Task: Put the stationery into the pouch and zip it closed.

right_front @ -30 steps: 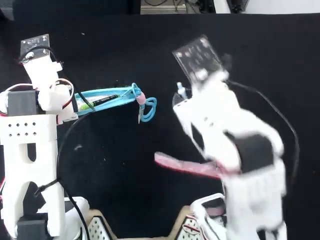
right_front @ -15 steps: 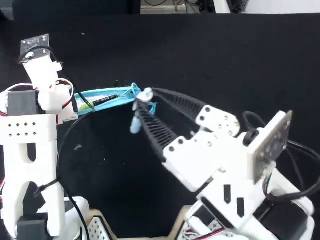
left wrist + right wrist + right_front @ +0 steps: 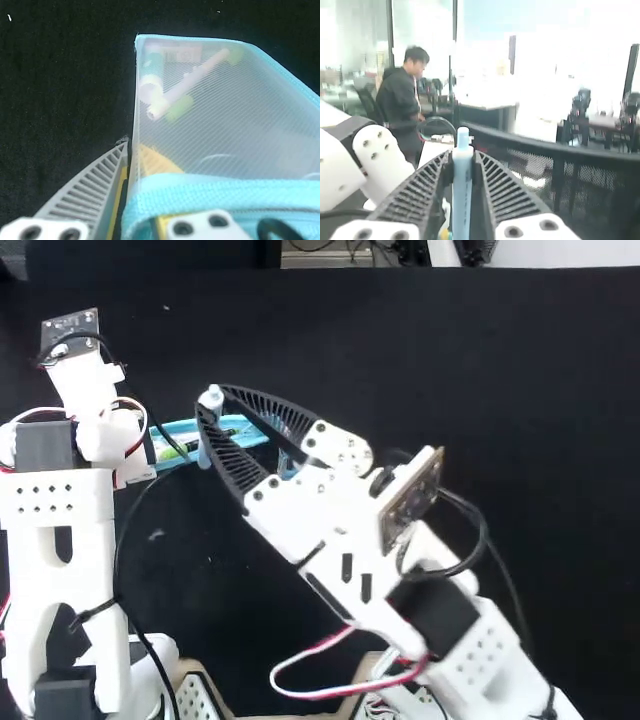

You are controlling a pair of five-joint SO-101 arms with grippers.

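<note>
While left jaws pinch the pouch (image 3: 215, 115), right jaws clasp a pen (image 3: 462, 180) near it, probably needing tip-first lowering inside.

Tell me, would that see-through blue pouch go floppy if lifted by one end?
Probably: the pouch is thin mesh with soft fabric edging, so it should sag. The stationery inside may stiffen it slightly and slide toward the low end.

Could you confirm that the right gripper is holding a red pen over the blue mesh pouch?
Not quite: the pen is pale blue, not red, as the right wrist view shows. The rest stands: the right gripper is shut on it, over the blue mesh pouch in the high view.
</note>
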